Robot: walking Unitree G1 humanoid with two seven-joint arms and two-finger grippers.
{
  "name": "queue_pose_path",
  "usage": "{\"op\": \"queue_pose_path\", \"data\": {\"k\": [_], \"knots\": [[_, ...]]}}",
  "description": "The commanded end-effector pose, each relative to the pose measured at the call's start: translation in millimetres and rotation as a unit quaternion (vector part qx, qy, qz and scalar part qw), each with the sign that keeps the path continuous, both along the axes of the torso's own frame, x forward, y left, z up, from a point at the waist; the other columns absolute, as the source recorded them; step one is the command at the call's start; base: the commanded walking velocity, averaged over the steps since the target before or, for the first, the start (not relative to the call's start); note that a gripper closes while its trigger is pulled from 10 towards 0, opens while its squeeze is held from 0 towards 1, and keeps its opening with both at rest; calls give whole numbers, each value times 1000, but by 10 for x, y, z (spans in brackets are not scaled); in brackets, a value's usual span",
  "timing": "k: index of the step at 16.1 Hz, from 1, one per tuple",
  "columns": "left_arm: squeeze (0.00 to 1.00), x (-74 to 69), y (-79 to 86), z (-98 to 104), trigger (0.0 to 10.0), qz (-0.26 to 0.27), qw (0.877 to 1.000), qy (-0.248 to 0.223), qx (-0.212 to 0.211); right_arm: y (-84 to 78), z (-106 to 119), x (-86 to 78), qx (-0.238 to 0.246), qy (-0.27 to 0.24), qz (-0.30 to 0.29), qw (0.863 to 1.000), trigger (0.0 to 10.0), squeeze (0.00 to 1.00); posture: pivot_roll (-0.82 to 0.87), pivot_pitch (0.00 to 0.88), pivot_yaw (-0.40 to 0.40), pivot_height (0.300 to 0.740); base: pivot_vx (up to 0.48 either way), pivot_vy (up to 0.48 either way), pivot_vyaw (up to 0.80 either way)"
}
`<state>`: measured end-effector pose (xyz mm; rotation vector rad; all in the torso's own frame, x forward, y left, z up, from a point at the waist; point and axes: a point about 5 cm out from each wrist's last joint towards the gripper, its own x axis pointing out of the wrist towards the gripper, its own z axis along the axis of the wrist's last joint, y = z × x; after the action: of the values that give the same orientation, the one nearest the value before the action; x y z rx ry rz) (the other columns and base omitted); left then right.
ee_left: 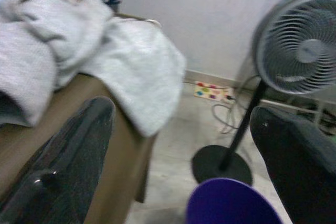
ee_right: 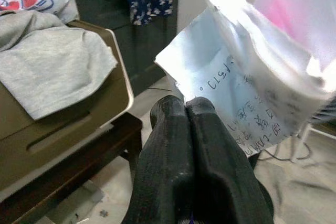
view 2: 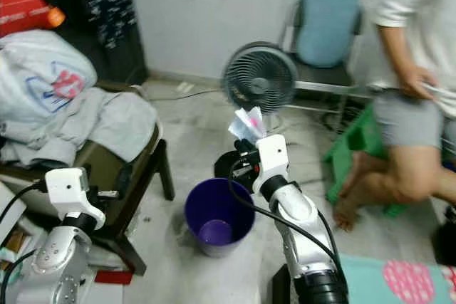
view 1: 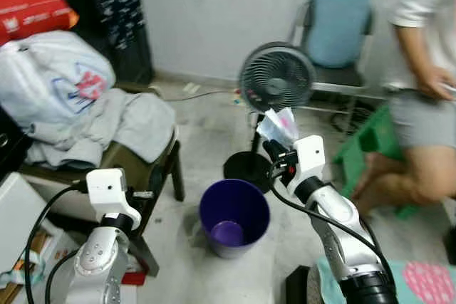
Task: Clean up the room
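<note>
Chair (view 1: 135, 158) at the near left, heaped with grey clothes (view 1: 107, 129). Standing fan (view 1: 276, 76) farther back. Purple bin (view 1: 234, 217) on the floor in the middle. Right gripper (view 1: 273, 149) raised just beyond the bin's far right rim, fingers pressed together on a plastic bag with paper (view 1: 278, 126). Left gripper (ee_left: 178, 145) spread, holding nothing, near the chair. Step in hand, probably: carrying trash to the bin. Next: bring nearer over the opening, then release.

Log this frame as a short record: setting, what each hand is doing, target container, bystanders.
setting: room floor with a grey standing fan
right hand: shut on crumpled white paper with pink patch, beside and above the bin
left hand: open, holding nothing, near brown chair piled with grey clothes
container: round purple plastic bin, upright on floor
bystanders: seated person
</note>
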<state>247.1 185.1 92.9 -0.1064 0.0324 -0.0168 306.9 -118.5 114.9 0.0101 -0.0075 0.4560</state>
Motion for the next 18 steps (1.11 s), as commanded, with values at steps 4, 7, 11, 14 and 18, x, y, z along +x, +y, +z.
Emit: {"op": "queue_pose_path", "data": {"k": [4, 7, 11, 14, 18], "knots": [[0, -4, 3, 12, 10000, -2, 1000, -3, 3, -17, 24, 10, 1, -5, -3, 1000, 10000, 0, -45, 16, -55, 740, 357, 0, 167], [0, -7, 0, 8, 10000, -1, 1000, -1, 5, -17, 22, 9, 1, -5, -3, 1000, 10000, 0, -45, 13, -58, 740, 308, 0, 0], [0, 0, 14, -9, 10000, 10, 1000, 7, 10, -4, 30, 9, -1, -8, 2, 1000, 10000, 0, -42, 14, -57, 740, 140, 0, 252], [0, 17, 47, -19, 10000, 18, 1000, 12, 1, 43, 56, 26, 6, -12, 2, 1000, 10000, 0, -40, 15, -51, 740, 0, 0, 800], [0, 15, 116, 38, 10000, 35, 999, 3, 16, 77, 90, 48, -13, -28, 11, 999, 10000, 0, -24, 0, -68, 740, 0, 0, 158]]}}
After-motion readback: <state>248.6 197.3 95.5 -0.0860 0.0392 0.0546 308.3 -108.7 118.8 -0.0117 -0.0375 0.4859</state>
